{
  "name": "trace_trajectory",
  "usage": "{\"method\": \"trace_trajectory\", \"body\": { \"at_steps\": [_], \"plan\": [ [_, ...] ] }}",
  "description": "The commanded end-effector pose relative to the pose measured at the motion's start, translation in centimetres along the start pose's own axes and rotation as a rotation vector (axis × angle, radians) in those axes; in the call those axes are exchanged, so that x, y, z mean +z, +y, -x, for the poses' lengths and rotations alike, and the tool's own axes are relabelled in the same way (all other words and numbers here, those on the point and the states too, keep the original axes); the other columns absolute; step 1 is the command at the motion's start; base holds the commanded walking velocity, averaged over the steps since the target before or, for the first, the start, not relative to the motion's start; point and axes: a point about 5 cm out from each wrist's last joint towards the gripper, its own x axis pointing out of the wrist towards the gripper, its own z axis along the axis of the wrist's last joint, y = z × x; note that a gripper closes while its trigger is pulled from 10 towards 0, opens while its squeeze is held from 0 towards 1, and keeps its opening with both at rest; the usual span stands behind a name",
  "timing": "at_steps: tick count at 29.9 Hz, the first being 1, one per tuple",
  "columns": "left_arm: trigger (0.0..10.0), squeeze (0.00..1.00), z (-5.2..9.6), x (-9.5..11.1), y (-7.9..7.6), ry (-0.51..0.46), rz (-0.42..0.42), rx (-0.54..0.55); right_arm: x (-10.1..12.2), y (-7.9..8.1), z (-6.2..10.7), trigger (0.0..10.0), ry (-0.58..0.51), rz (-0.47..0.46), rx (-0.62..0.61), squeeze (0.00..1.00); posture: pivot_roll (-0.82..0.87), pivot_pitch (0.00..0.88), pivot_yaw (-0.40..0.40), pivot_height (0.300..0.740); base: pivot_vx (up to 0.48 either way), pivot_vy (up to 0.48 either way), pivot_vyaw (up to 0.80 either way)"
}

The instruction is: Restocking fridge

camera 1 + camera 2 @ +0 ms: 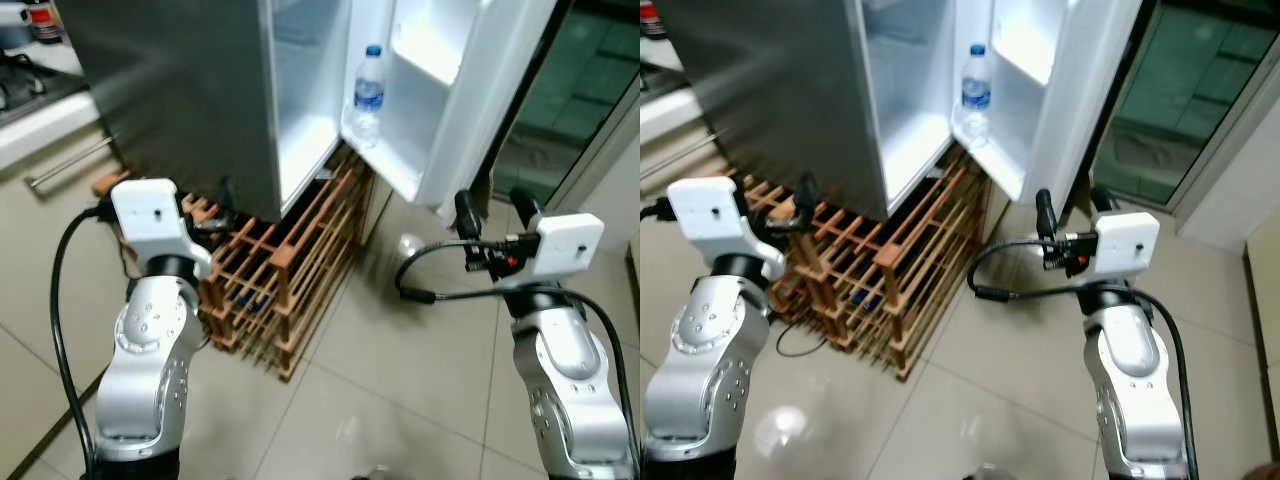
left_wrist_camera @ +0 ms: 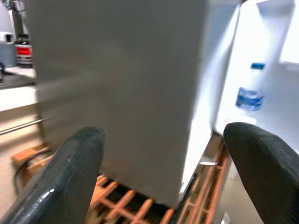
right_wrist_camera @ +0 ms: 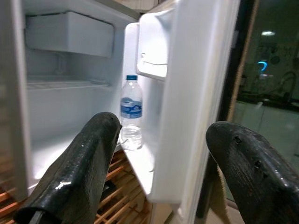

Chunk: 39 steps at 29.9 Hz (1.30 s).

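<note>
Both hands spread, empty; 1 bottle [image 1: 368, 95] in fridge door [image 1: 440, 100].

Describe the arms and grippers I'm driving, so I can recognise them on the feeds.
Both arms are rounded silver shells with black joints. Each wrist carries a white boxy camera module, fed by a looping black cable. The right module shows small red parts beside it. The left gripper and the right gripper each have two long, glossy black fingers with rounded tips.

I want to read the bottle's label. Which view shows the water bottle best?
The right wrist view: the water bottle stands close and sharp on the door shelf, between the claw's fingers. Both eye views show it small and far; the left wrist view shows it blurred.
</note>
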Motion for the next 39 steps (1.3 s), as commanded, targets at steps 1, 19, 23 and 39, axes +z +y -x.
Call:
{"method": "trace_trajectory", "body": {
  "at_steps": [1, 19, 23, 39],
  "plan": [
    [10.0, 0.0, -0.4, 0.3, -0.9, -0.003, 0.01, -0.009, -0.3, -0.5, -0.4, 10.0, 0.02, 0.013, 0.004, 0.0, -0.09, 0.0, -0.001, 0.74, 0.322, -0.352, 0.0],
    [10.0, 0.0, -2.6, -0.2, -1.0, 0.016, 0.036, 0.074, -1.2, 2.3, -3.5, 10.0, 0.038, 0.005, 0.199, 0.0, -0.09, 0.0, -0.004, 0.74, 0.323, -0.219, 0.0],
    [10.0, 0.0, -2.8, -0.2, -0.8, 0.014, 0.026, 0.079, -1.6, 3.4, -4.5, 10.0, 0.048, -0.006, 0.276, 0.0, -0.08, 0.0, -0.007, 0.74, 0.0, 0.0, 0.0],
    [10.0, 0.0, -0.8, 0.4, 2.4, 0.026, -0.075, 0.162, -2.9, 1.2, -8.8, 10.0, 0.077, 0.049, 0.297, 0.0, 0.03, 0.112, -0.011, 0.74, 0.0, 0.0, 0.0]
  ]
}}
